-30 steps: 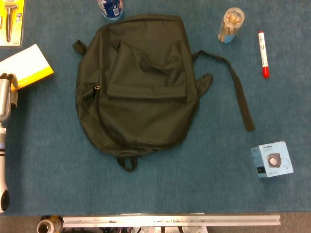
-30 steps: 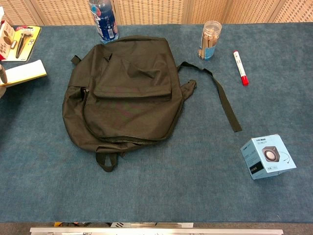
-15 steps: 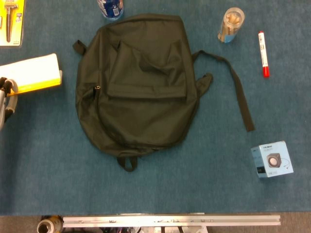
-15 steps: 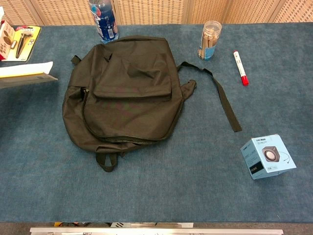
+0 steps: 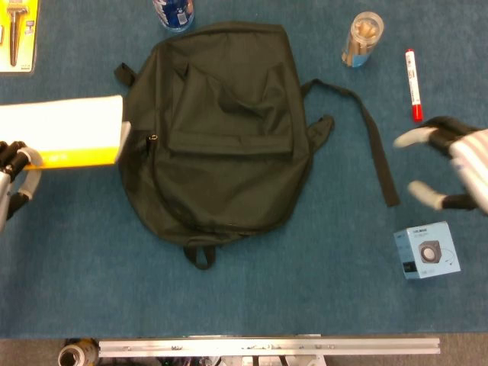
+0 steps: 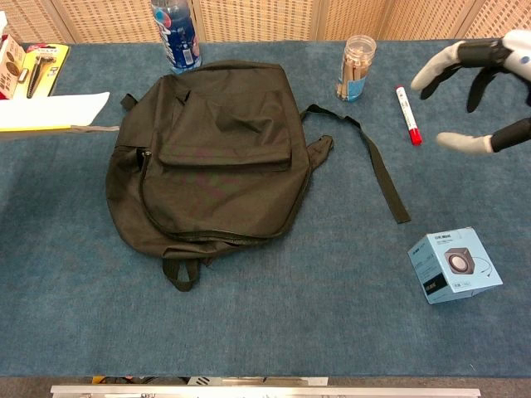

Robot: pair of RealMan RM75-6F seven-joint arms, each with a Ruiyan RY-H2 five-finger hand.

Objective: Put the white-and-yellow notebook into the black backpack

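The black backpack [image 5: 217, 130] [image 6: 214, 156] lies flat in the middle of the blue table, its zip open along the edge near the top loop. My left hand [image 5: 15, 164] grips the white-and-yellow notebook [image 5: 65, 132] [image 6: 51, 113] by its left end at the left edge, holding it lifted with its right end close to the backpack's left side. My right hand [image 5: 451, 162] [image 6: 479, 87] hovers at the right edge with fingers spread and nothing in it, right of the backpack's strap [image 5: 374, 141].
A blue bottle [image 6: 175, 35] stands behind the backpack. A clear jar [image 6: 355, 67] and a red marker [image 6: 407, 114] sit at the back right. A light-blue speaker box [image 6: 453, 264] stands front right. A yellow tool pack [image 5: 17, 34] lies back left.
The left hand has carried the notebook rightward toward the backpack's left side. The right hand has come into view from the right edge.
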